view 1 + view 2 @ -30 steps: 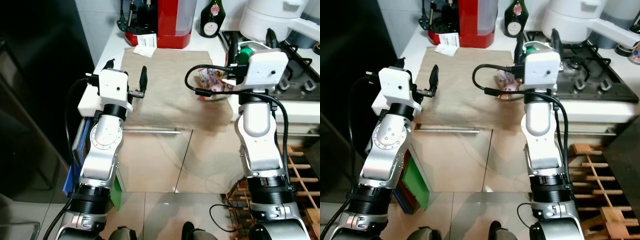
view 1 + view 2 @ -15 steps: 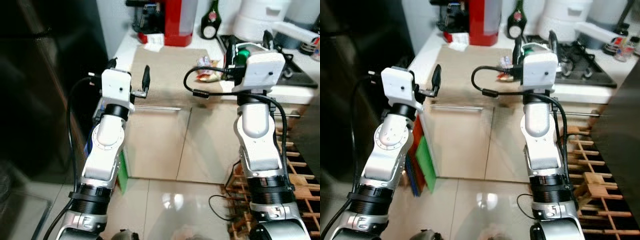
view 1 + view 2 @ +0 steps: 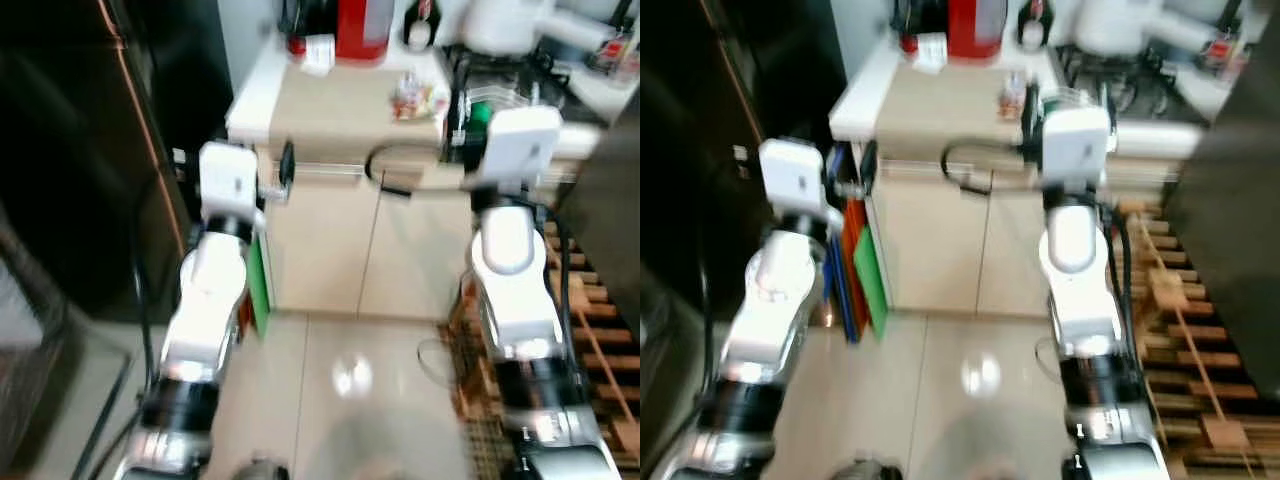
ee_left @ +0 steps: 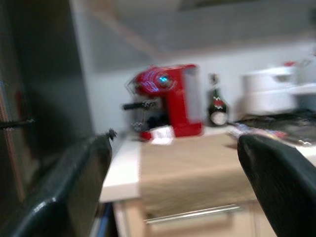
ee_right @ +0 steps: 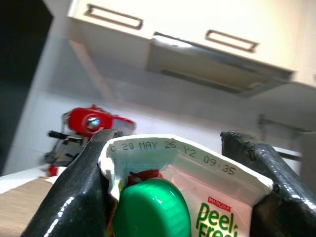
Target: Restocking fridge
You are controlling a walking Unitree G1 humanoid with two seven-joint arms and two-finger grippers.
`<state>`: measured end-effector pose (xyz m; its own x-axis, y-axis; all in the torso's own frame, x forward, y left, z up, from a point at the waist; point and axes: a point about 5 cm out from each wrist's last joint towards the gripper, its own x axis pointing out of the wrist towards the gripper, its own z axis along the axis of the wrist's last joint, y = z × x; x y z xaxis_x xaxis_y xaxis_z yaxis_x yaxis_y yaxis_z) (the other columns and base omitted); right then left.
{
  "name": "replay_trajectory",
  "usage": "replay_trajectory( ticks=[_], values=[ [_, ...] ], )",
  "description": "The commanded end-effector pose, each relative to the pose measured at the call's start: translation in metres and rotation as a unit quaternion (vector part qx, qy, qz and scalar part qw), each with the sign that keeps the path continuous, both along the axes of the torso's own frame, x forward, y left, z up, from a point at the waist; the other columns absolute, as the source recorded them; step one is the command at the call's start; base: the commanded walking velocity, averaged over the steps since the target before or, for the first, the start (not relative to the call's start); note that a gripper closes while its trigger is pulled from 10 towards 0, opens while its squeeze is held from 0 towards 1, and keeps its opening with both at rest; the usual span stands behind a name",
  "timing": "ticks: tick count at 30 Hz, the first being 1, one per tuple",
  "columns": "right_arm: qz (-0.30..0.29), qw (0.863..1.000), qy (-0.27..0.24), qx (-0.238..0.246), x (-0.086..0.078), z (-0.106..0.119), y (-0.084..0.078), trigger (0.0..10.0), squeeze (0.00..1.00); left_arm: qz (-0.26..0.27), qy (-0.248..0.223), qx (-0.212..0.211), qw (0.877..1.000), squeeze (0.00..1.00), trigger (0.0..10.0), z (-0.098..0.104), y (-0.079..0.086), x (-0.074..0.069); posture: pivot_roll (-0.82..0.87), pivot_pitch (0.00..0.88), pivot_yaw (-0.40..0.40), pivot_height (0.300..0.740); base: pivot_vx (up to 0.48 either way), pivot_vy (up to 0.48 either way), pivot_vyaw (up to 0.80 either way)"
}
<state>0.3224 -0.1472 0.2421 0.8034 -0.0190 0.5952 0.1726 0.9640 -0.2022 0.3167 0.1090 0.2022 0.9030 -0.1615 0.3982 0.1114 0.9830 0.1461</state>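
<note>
The right pincer (image 5: 168, 197) is clamped on a green-capped carton (image 5: 182, 197), carried at upper right of the head view. The left pincer (image 4: 168, 197) hangs apart, empty. The dark fridge (image 3: 80, 150) at left looks shut; stocking remains undone, with a packet (image 3: 415, 97) still on the worktop (image 3: 340, 110).

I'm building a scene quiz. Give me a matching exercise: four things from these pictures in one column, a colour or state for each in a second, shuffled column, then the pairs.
Things:
1. coffee machine
2. carton cap
3. left gripper
4. right gripper

Colour or state:
A. green
B. shut on the carton
C. red
D. open, holding nothing

Pairs: 1-C, 2-A, 3-D, 4-B
</note>
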Motion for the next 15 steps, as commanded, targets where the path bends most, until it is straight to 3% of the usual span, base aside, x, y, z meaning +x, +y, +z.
replay_trajectory(
  ticks=[1,9,15],
  values=[
    [0.002,1.0,-0.002,0.004,0.0,0.0035,-0.0008,10.0,0.0,0.006,-0.005,0.002,1.0,0.0,10.0,0.004,0.0023,0.0013,-0.05,0.0,0.019,0.74,-0.266,0.0,0.0],
    [0.003,1.0,0.004,0.005,0.0009,0.0011,-0.0007,10.0,0.0,0.007,-0.002,0.004,1.0,0.0,10.0,0.0032,0.0025,0.0022,-0.05,0.0,0.023,0.74,-0.257,0.0,0.0],
    [0.005,1.0,0.017,0.005,0.0018,-0.0046,-0.0017,10.0,0.0,-0.006,-0.002,-0.007,1.0,0.0,10.0,0.0031,0.0046,0.0003,-0.05,0.0,0.024,0.74,0.0,0.0,0.0]
  ],
)
